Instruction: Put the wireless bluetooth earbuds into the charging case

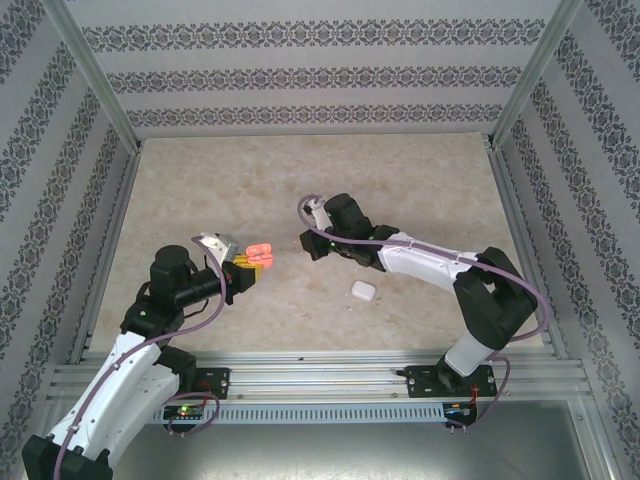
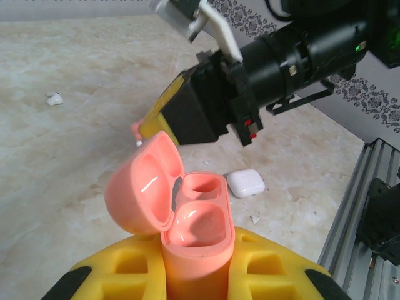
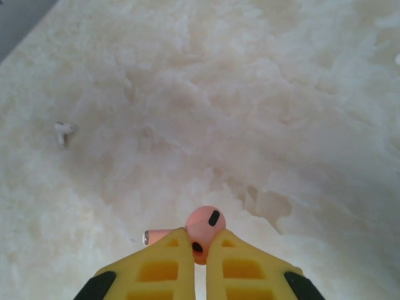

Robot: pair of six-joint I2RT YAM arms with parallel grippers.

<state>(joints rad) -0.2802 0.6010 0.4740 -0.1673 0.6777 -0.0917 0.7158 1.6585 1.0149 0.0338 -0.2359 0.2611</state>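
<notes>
No lettering, brand mark or number is legible on the open pink case or the white case.

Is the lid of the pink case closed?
No, the pink case has its lid swung open, with both inner wells exposed.

Both arms wear white shells, black joints, lilac cables and yellow claw fingers.

Left arm: folded near-left, wrist reaching toward centre.
Left gripper: clamped on pink case.
Right arm: stretched leftward from near-right.
Right gripper: pinching pink earbud.
</notes>
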